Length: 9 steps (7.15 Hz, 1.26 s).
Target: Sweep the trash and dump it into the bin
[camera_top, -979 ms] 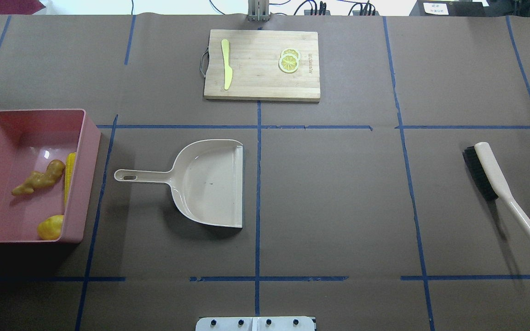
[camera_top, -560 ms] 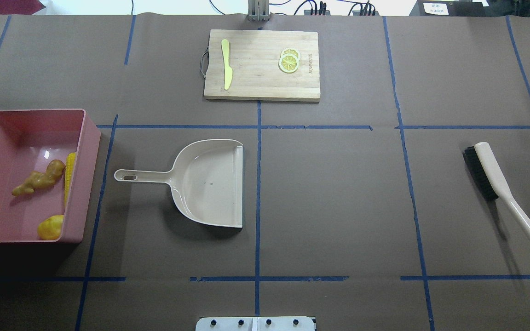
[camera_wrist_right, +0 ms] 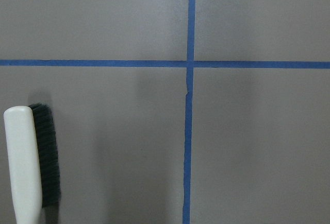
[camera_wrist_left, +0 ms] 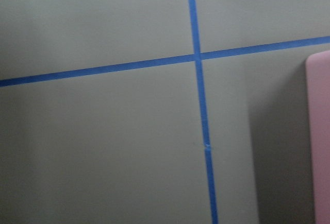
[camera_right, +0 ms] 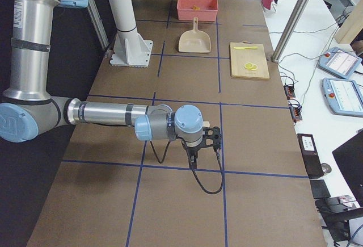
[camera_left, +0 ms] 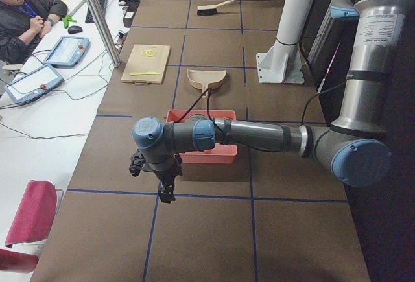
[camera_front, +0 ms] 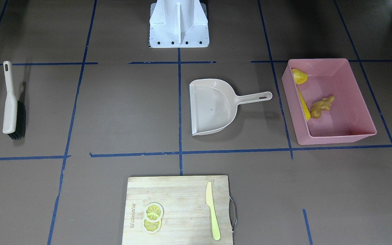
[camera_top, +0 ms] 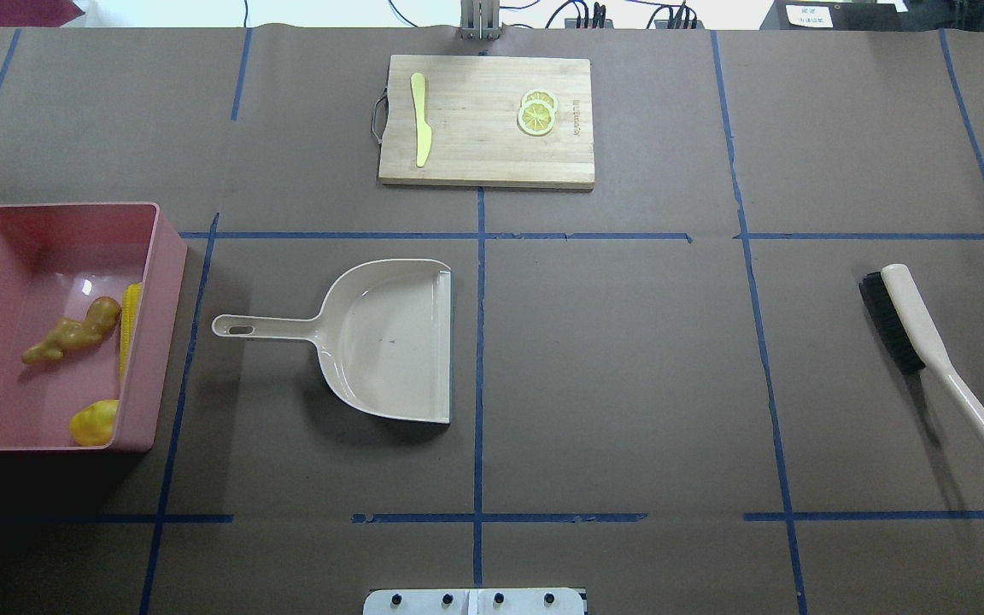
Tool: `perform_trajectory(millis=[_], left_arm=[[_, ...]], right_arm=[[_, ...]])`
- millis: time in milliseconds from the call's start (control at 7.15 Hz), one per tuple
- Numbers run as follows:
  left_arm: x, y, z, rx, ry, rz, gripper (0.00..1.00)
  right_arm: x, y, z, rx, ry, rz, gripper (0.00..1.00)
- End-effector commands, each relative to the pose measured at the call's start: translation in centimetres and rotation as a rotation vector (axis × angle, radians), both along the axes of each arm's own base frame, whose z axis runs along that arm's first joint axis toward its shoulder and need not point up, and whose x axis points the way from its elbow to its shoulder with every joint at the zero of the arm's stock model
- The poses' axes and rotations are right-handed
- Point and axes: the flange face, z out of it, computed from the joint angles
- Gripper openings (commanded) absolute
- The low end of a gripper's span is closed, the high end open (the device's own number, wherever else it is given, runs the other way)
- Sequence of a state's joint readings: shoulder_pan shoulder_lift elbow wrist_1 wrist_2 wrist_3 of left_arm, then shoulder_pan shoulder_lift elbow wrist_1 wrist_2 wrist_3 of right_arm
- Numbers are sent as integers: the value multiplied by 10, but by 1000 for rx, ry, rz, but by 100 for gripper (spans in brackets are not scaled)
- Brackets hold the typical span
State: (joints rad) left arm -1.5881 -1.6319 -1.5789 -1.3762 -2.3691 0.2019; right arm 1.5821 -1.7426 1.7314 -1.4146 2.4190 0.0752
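You find all three pieces of trash inside the bin (camera_top: 164,342) at the table's left end. The corn cob (camera_top: 128,329) lies along its right wall, the ginger root (camera_top: 72,332) just beside it, and the yellow lump (camera_top: 93,423) in the near right corner. I judge the job done, since the dustpan (camera_top: 389,342) sits flat and empty right of the bin, handle toward it, and the brush (camera_top: 928,342) lies well apart at the right end. Each arm hangs over bare paper at its own table end. You cannot tell whether the left gripper (camera_left: 166,194) or right gripper (camera_right: 193,156) is clenched or released.
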Motion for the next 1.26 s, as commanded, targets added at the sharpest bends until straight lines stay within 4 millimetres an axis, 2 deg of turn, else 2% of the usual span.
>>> perform_trajectory(millis=[0,280,560,979,1119], left_arm=[[0,-5,0,4,-1,-76,100],[0,-5,7,-8,-11,-84,100],[-5,-4,22,-31,-75,-82,100],[-5,12,31,-43,-77,-78,100],[-4,14,29,-38,-76,-78,100]], right_arm=[[0,-1,-1,-1,-1,2,100],[0,-1,0,-3,1,3,100],[0,-1,-1,-2,1,4,100],[0,-1,-1,-4,1,5,100],[0,-2,-1,-2,1,5,100]])
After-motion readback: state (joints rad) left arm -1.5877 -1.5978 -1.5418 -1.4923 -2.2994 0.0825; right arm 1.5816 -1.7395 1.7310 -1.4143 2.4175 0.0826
